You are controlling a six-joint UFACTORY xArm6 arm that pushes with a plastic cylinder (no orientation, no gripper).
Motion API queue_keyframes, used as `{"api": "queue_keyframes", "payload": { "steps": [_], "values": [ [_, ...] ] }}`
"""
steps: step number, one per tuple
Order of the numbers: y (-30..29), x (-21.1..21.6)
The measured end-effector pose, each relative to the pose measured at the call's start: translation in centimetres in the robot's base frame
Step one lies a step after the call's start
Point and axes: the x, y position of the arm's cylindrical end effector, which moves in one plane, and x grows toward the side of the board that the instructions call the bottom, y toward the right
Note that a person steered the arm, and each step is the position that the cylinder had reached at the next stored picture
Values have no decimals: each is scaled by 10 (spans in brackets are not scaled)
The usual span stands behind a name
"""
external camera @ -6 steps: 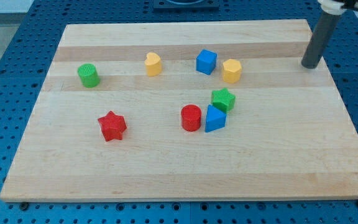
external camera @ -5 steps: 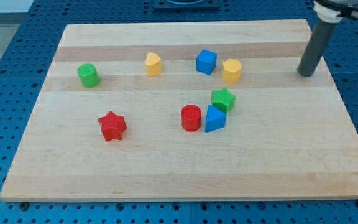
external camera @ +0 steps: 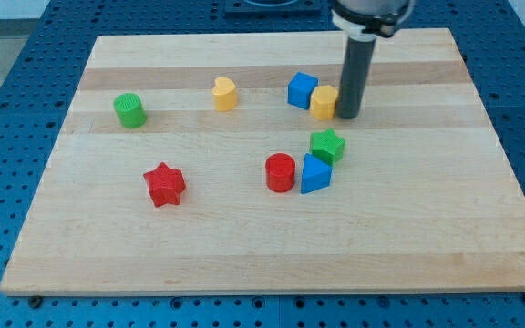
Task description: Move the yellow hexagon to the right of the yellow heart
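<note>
1. No jaws on this rig, just a rod, so nothing is gripped or open. Our tip (external camera: 347,116) sits on the board, touching the right face of the yellow hexagon (external camera: 324,103).
2. The yellow hexagon is in the far-right-of-centre part of the wooden board (external camera: 244,255). Its left edge looks to be touching the blue cube (external camera: 302,90), or nearly so; we cannot tell if a gap is left.
3. The yellow heart (external camera: 224,93) is well to the left, beyond the cube. The target slot, just right of the heart, lies between heart and cube.
4. Handling, our judgement: a small rigid plastic block, light, with a flat base on smooth wood. It should slide easily and will not deform. Low friction means it can spin or slip off the rod if contact is off-centre.
5. Contact point: push on the middle of a flat face, low down, with the line of push through the block's centre. The right face suits a leftward push.
6. Problem: the blue cube is directly in the path. A straight push left would shove the cube along too, possibly into the heart.
7. We would likely route the hexagon around the cube's near side, then left.
8. The green star (external camera: 327,145), blue triangle (external camera: 314,174) and red cylinder (external camera: 281,172) sit nearer us, so keep the detour tight. The green cylinder (external camera: 129,110) and red star (external camera: 164,185) are well clear on the left.
</note>
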Motion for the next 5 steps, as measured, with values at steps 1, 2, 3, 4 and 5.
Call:
{"api": "queue_keyframes", "payload": {
  "steps": [1, 2, 3, 4, 5],
  "values": [
    [-25, -1],
    [-26, -8],
    [-26, -21],
    [-25, -32],
    [-25, -38]
  ]
}}
